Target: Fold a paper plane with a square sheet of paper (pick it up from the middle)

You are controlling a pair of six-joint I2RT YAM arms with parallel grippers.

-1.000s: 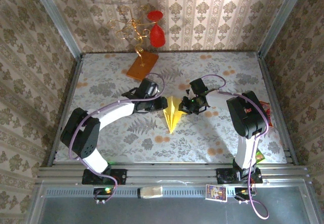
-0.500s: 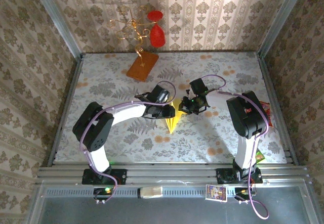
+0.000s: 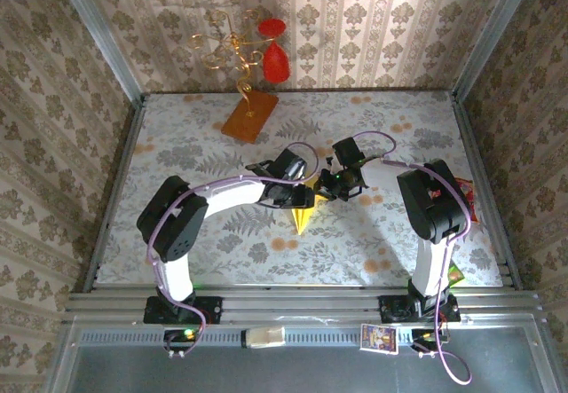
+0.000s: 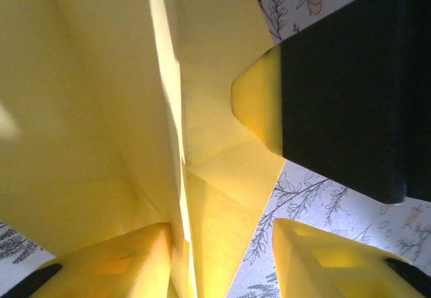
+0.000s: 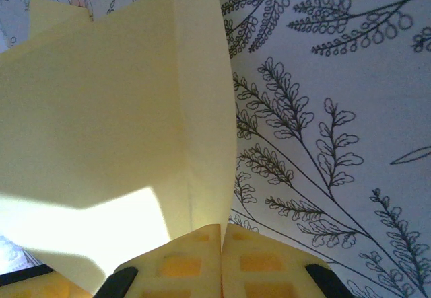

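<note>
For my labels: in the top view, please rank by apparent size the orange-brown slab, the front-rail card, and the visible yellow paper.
1. orange-brown slab
2. card
3. yellow paper: it is partly hidden, so this ranks only the part that shows.

I see the paper plane (image 3: 300, 218) as a pale-yellow dart, folded narrow, lying near the middle of the table (image 3: 177, 251) with its pointed tip aimed toward the near edge. My left wrist view shows a sharp centre crease running its length, with flaps folded over on either side. In my right wrist view one folded edge stands up off the surface, pinched in the right gripper (image 5: 221, 244).
</note>
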